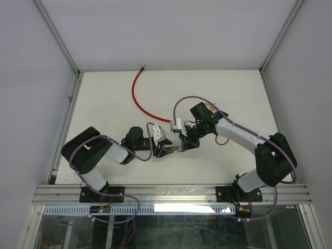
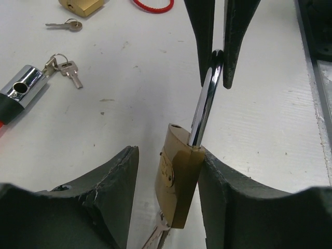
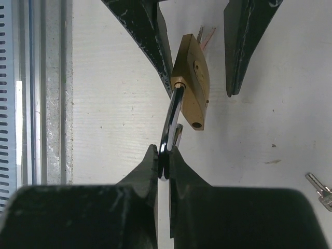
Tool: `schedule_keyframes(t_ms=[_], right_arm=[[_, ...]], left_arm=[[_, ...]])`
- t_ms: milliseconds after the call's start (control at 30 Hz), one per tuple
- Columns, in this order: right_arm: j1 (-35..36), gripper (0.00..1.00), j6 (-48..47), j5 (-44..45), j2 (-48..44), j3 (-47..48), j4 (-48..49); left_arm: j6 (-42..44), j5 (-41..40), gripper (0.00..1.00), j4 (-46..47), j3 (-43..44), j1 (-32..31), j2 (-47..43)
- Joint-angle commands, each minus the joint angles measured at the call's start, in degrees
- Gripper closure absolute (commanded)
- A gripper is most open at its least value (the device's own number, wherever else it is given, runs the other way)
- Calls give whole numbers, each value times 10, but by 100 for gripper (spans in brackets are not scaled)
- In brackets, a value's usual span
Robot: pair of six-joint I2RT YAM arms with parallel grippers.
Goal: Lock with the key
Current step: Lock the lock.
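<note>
Near the middle of the counter (image 1: 104, 104), the brass padlock (image 2: 176, 179) sits between both arms. The right fingers (image 3: 145, 176) are pinched tight on its steel shackle (image 3: 171, 111). The left fingers (image 2: 116, 192) stand wide around the body, one touching it. A key (image 2: 155, 236) pokes from its underside.

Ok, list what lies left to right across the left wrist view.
Going right: chrome lock end → ringed keys → padlock → rail.
</note>
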Motion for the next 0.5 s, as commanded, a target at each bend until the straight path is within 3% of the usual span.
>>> schedule_keyframes(t_ms=[0, 133, 267, 400, 433, 467], right_arm=[[11, 100, 14, -73, 3, 8, 12], [6, 100, 22, -67, 4, 8, 21], [-2, 100, 29, -60, -2, 4, 33], [-5, 100, 30, -47, -11, -3, 56], [-5, 94, 19, -45, -13, -6, 60], [-5, 73, 1, -45, -16, -9, 61]], left_arm=[[3, 37, 52, 96, 27, -1, 18], [14, 50, 62, 65, 35, -1, 21], [32, 35, 91, 21, 36, -1, 13], [51, 28, 100, -8, 33, -1, 3], [51, 25, 100, -10, 33, -1, 1], [51, 21, 100, -7, 31, -1, -2]])
